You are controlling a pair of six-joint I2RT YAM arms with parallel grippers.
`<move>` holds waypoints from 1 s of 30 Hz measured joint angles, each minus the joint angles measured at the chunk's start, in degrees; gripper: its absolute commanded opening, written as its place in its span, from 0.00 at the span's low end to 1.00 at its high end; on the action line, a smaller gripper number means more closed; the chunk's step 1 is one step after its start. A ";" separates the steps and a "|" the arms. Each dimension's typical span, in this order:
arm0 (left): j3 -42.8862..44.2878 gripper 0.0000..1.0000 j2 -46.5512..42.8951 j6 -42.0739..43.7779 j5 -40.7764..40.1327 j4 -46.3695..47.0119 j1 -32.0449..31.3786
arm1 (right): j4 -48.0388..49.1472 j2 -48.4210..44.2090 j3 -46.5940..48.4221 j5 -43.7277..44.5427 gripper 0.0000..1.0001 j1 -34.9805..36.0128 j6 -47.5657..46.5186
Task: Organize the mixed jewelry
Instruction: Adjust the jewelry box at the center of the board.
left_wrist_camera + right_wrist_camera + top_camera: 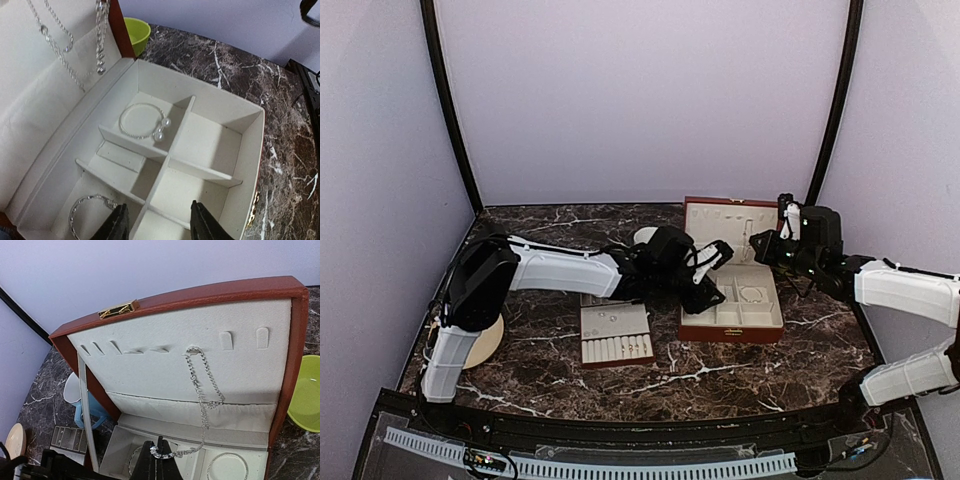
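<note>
Over the jewelry box (240,165), the left gripper (159,210) hangs parted and empty while the right gripper (157,460) pinches the chain (202,390), probably to tuck its lower end away.

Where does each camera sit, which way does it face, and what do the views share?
Top: above and behind the robot, looking down at the table; left arm and right arm reach the open box.
Left wrist: on the left arm, looking down into the box's compartments; open left gripper at the bottom.
Right wrist: on the right arm, facing the raised lid; right gripper shut on a chain.
Shared: both wrist views catch the box and a green bowl.
</note>
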 measured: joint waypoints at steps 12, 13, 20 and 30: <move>-3.72 0.43 -0.33 3.26 -5.03 -2.75 -0.07 | 0.02 -0.26 0.00 -2.71 0.00 0.00 0.35; -3.74 0.43 -0.33 3.65 -5.44 -2.95 -0.17 | 0.02 -0.28 0.00 -2.75 0.00 0.00 0.37; -5.55 0.42 -1.81 7.76 -7.96 -4.17 -0.85 | 0.02 -0.28 0.00 -3.34 0.00 0.00 0.39; -12.76 0.40 -7.85 9.88 -8.96 -4.76 -1.55 | -0.46 -0.46 0.00 -3.61 0.00 0.00 0.37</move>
